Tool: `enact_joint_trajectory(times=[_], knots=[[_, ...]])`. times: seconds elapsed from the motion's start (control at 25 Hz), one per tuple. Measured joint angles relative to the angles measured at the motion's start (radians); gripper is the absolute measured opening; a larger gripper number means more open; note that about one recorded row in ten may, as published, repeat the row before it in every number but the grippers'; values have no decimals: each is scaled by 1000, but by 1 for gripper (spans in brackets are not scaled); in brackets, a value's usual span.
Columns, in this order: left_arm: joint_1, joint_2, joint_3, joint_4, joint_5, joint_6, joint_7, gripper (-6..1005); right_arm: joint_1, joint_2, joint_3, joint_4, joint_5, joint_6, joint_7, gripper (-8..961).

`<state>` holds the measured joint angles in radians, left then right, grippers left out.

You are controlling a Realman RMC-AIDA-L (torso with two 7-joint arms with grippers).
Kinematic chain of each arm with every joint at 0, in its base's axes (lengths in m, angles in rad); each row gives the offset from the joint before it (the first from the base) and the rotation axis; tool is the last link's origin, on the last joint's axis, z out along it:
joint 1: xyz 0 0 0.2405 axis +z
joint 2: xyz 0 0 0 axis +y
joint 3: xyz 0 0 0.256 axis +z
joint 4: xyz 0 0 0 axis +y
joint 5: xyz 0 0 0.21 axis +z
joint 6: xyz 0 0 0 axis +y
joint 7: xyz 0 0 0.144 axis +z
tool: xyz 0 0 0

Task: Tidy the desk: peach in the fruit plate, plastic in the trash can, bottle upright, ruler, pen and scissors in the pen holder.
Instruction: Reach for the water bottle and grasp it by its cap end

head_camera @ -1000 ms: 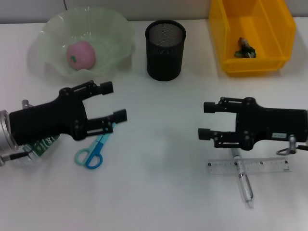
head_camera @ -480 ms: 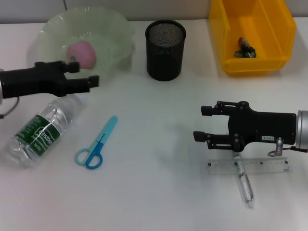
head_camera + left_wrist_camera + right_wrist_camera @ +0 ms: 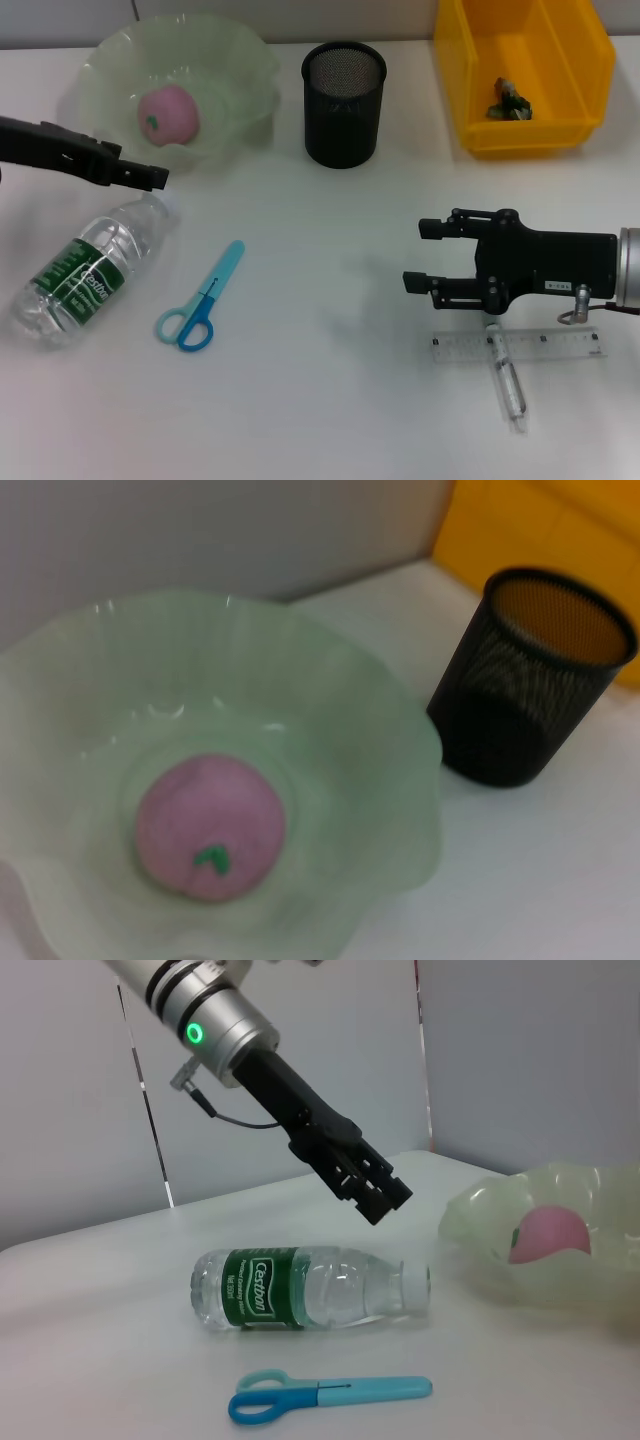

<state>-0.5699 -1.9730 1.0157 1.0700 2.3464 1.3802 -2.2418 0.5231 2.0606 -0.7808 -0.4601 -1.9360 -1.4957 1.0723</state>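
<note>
Nearest on the white table (image 3: 330, 400): pen (image 3: 508, 380) lying across the clear ruler (image 3: 518, 346) at about 5 o'clock, touching it. Right end effector (image 3: 422, 256) just above them at 4 o'clock, fingers spread open, holding nothing. Blue scissors (image 3: 201, 310) flat at 8 o'clock, closed, handles toward the near edge. Bottle (image 3: 88, 268) on its side at 9 o'clock, cap pointing toward the fruit plate (image 3: 236, 60), near the scissors but apart. Left end effector (image 3: 150, 178) at 10 o'clock hovers over the bottle cap, beside the plate rim; it is open. Far row: peach (image 3: 168, 113) inside the fruit plate at 11 o'clock, black mesh pen holder (image 3: 344, 103) upright at 12 o'clock, yellow trash can (image 3: 522, 72) at 1 o'clock with the plastic (image 3: 508, 102) inside.
</note>
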Motion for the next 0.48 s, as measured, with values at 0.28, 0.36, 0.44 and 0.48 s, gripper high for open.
enact_joint_trajectory(times=[0.28, 0.36, 0.44, 0.48], knots=[[-119, -48, 0, -22, 230, 18, -86, 831, 0, -2, -1, 0, 0, -2, 0, 727], [-147, -61, 0, -42, 278, 21, -97, 831, -1, -3, -1, 0, 0, -3, 0, 727], [-170, -71, 0, -64, 321, 19, -112, 830, -2, -3, -1, 0, 0, -4, 0, 727], [-178, -75, 0, -75, 335, 16, -117, 830, -3, -3, -2, 0, 0, -4, 0, 727]])
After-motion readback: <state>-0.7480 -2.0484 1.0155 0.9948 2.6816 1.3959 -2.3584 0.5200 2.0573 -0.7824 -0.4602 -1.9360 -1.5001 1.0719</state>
